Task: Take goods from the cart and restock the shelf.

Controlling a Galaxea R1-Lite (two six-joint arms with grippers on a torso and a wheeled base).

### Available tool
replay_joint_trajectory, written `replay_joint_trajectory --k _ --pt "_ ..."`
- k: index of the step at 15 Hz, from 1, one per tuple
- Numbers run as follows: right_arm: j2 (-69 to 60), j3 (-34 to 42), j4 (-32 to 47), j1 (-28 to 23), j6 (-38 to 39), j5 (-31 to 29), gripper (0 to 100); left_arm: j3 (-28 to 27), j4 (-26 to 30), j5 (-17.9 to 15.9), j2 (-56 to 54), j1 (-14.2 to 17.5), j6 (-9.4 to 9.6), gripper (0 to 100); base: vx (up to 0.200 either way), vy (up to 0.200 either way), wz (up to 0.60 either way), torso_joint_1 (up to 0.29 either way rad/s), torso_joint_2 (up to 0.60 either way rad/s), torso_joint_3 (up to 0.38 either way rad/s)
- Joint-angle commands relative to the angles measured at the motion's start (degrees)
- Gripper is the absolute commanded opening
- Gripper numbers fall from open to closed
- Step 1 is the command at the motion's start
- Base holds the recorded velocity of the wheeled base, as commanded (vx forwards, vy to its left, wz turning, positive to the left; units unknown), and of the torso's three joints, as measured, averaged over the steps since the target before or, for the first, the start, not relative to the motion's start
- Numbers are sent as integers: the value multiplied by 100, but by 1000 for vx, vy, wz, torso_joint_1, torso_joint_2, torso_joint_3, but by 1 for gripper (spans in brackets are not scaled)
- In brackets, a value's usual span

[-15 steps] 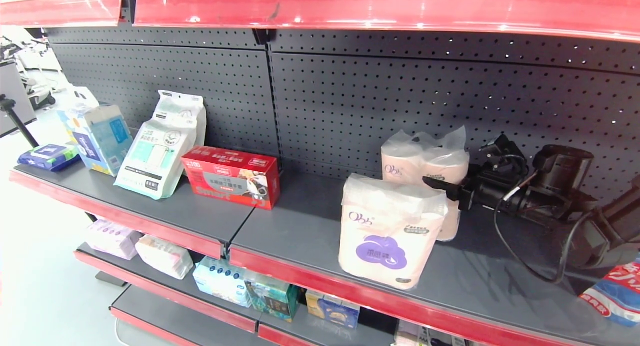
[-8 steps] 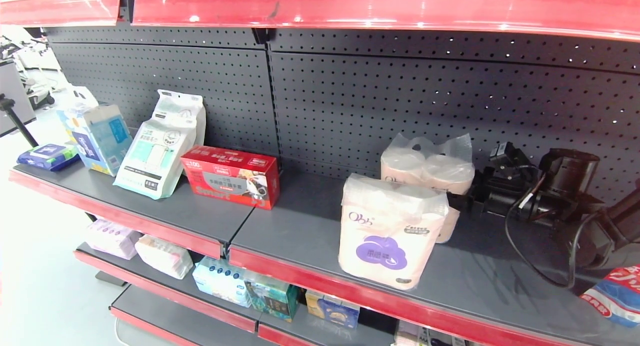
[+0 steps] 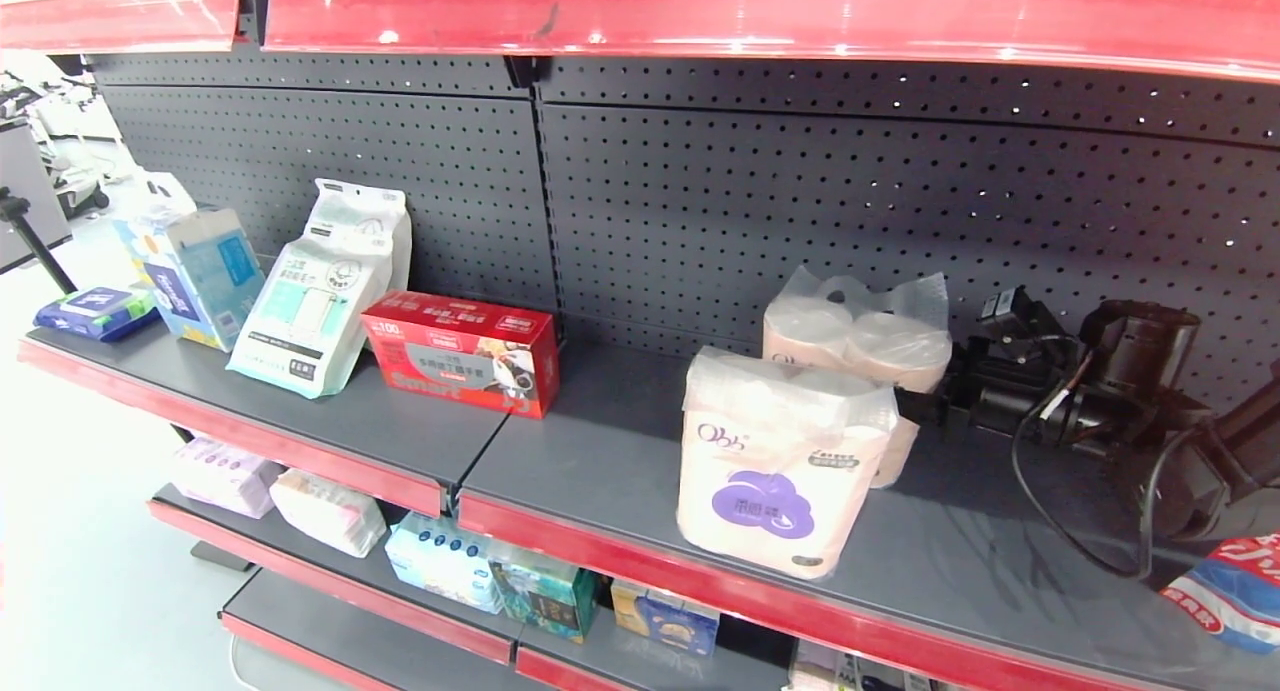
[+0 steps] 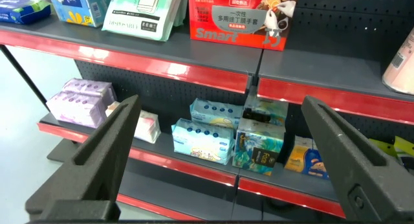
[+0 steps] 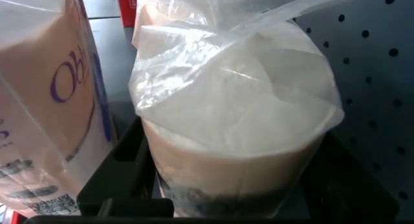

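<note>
Rear toilet roll pack [image 3: 855, 336]: upright on middle shelf [image 3: 620, 441], long axis vertical, bag top upward; just behind front toilet roll pack [image 3: 780, 461], near pegboard back [image 3: 750, 201].
Right hand [image 5: 233, 191]: clamped on the rear toilet roll pack.
Left hand [image 4: 220, 153]: fingers wide apart, empty, facing lower shelves [image 4: 213, 177].
Room: pale floor [image 3: 60, 531] at left.

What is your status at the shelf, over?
Left claw open, empty, low by the lower shelves. Right claw shut on rear roll pack, on the shelf by the pegboard. Front roll pack stands close before it.
</note>
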Motion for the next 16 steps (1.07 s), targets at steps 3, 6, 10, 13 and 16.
replay_joint_trajectory --k 3,6,10,13,16 --pt "88 -111 9 330 126 16 0 0 -2 0 5 2 0 100 0 0 0 0 0 0" --pt "123 -85 9 312 100 -28 0 0 -2 0 5 2 0 100 0 0 0 0 0 0" --pt "88 -32 27 207 126 -362 0 0 -2 0 5 2 0 100 0 0 0 0 0 0" --pt "-26 -15 300 22 47 -476 0 0 -2 0 5 2 0 100 0 0 0 0 0 0" --pt "-61 -15 300 -83 29 -459 0 0 -2 0 5 2 0 100 0 0 0 0 0 0"
